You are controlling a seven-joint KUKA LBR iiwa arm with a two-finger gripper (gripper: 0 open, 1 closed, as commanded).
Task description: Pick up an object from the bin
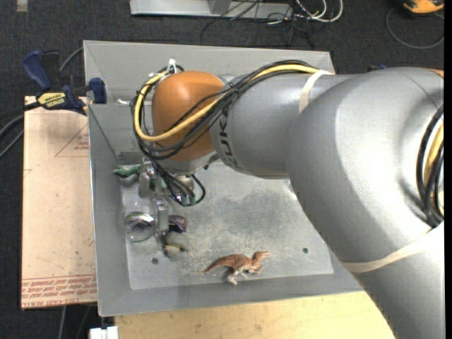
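Camera view | jaws low, left in bin [282, 214], between silver ring [139, 222] and purple piece [177, 223] | spread: cannot tell

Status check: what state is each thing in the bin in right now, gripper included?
Gripper: down in the bin's left part, among small things.
Dinosaur: brown, on the floor near the front, apart from the gripper.
Green thing: on the floor by the left wall.
Ring: silvery, close by the gripper's left.
Purple thing: close by the gripper's right.
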